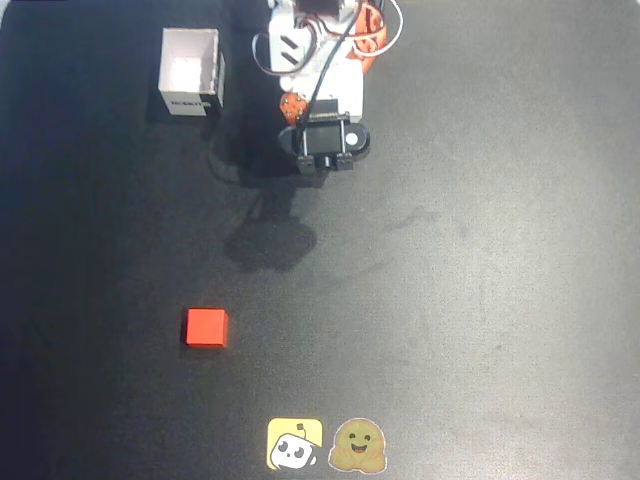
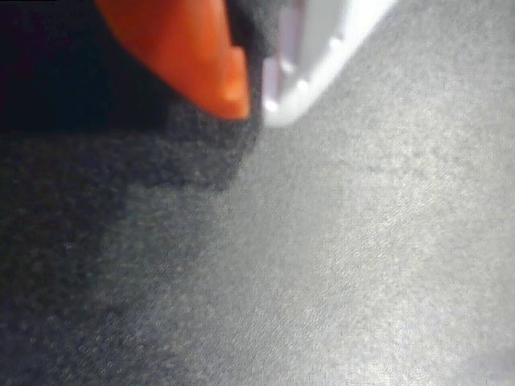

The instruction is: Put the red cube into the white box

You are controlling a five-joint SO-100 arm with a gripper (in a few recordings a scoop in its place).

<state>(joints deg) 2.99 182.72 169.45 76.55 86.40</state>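
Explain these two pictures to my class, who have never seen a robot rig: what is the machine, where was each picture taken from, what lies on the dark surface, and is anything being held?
The machine is a small robot arm, white with orange parts, standing at the top of the overhead view. That picture looks straight down from a fixed camera. The other comes from a camera riding on the arm's wrist, so the gripper looms close: an orange finger beside a white finger, tips nearly touching, nothing between them. On the dark table lie a red cube toward the lower left, an open white box at the upper left, and two stickers at the bottom edge. Nothing is held; the cube lies apart from the box.
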